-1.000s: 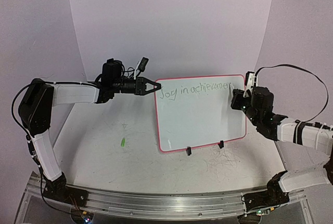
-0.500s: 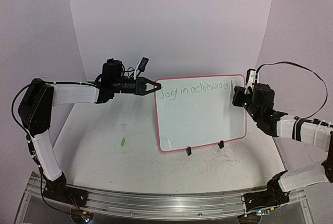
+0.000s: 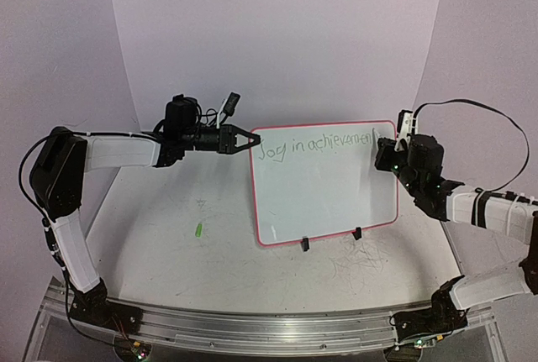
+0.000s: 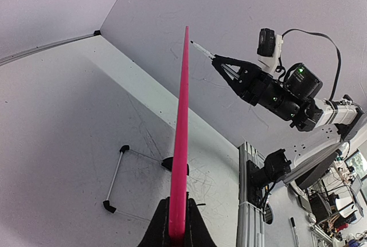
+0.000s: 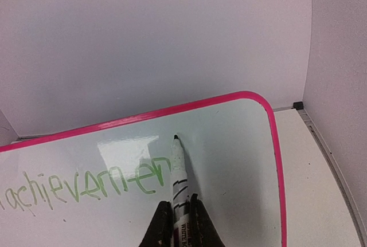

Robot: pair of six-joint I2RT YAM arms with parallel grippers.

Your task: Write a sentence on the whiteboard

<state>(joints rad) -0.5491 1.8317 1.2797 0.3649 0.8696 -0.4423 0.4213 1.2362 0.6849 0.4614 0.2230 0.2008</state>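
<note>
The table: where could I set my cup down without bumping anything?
Widest bare patch: the table left of the whiteboard, around a small green mark. A narrower strip lies before the board's clip feet, with grey scribbles. Crowded: the board's top corners, left tool clamping the rim, right tool holding a marker.

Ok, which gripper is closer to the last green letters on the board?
Right. The right gripper holds a marker whose tip sits just past those letters; the left gripper clamps the whiteboard's rim at the opposite top corner, by the first word.
</note>
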